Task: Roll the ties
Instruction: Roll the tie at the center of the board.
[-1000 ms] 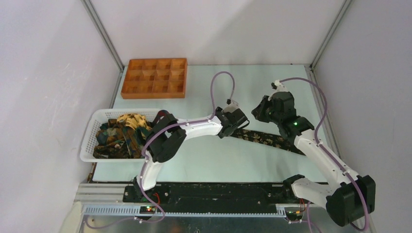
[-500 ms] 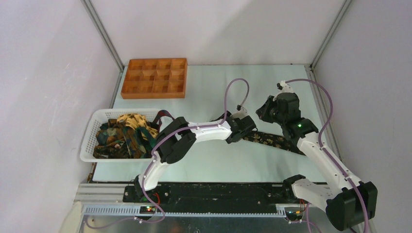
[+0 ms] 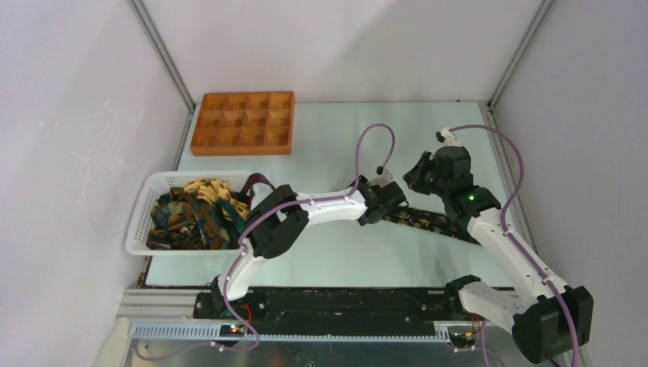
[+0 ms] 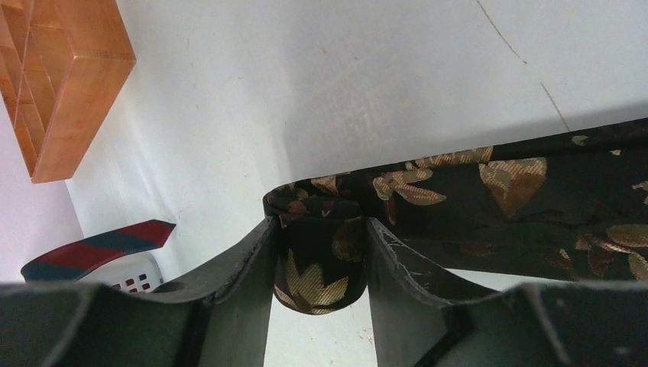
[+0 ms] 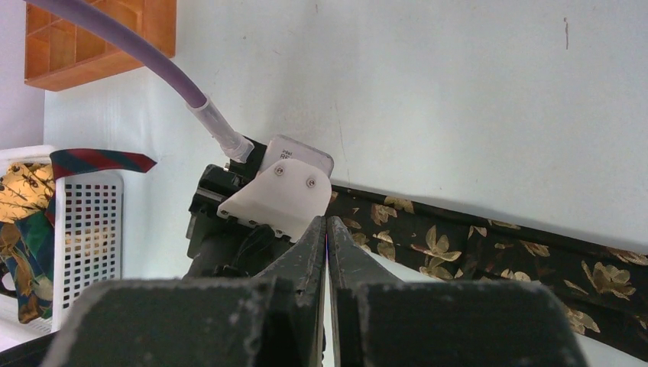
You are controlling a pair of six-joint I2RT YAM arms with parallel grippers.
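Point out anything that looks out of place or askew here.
A red-and-blue striped tie end pokes over the white basket's rim, unlike the leafy ties heaped inside. Otherwise nothing stands out: the laid-out tie lies straight, its rolled end held in the left gripper.

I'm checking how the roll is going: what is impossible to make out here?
- Top view: rolled end of the tie, under the left gripper.
- Top view: its other end, behind the right arm.
- Left wrist view: its length, cut by the right edge.
- Basket: number of ties, too tangled.
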